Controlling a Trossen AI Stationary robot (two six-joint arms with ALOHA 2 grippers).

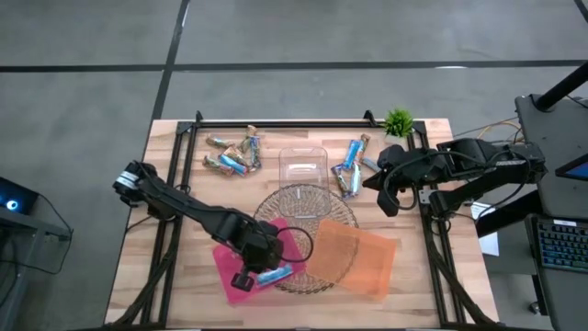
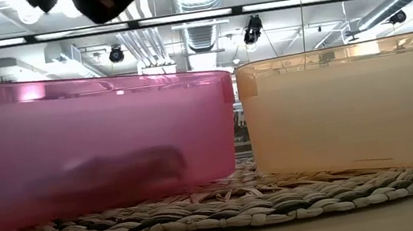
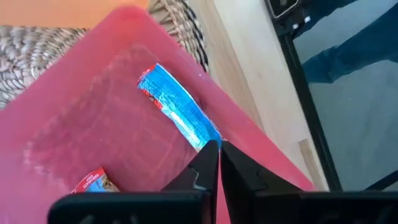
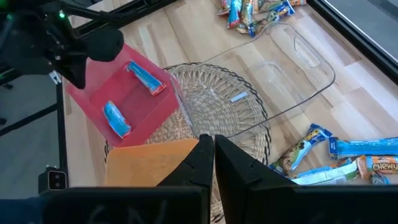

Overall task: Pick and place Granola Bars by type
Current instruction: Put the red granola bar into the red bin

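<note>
Two light-blue wrapped granola bars (image 4: 146,78) lie in the translucent pink plastic tray (image 1: 228,267) at lower centre of the high view, one nearer its far end, one (image 4: 116,118) nearer the left arm. That is the sorted tally so far, by my count. The translucent orange plastic tray (image 1: 367,262) just right of it looks empty from above. Both trays sit partly on the round woven wicker mat (image 1: 294,207), as does the clear plastic box (image 1: 303,165) above them in the frame.

Plenty is left. A cluster of mixed blue and tan wrapped bars (image 1: 234,154) lies upper left on the table, another cluster (image 1: 352,165) upper right of the clear box. I judge the job barely begun, with tan ones not yet placed anywhere.

The left gripper (image 1: 241,280) hangs over the pink tray's lower corner, fingers pressed together and pinching nothing; the blue bar lies just ahead of its tips in the left wrist view. The right gripper (image 1: 390,204) waits at centre right of the high view, fingers also pressed together, empty.

The surface is a light wooden plank table (image 1: 184,184) framed by a black metal rail (image 1: 276,122), with a small green artificial plant (image 1: 399,120) at its upper right. Around it, grey floor; overhead, pipes and ceiling lights in the low view.
</note>
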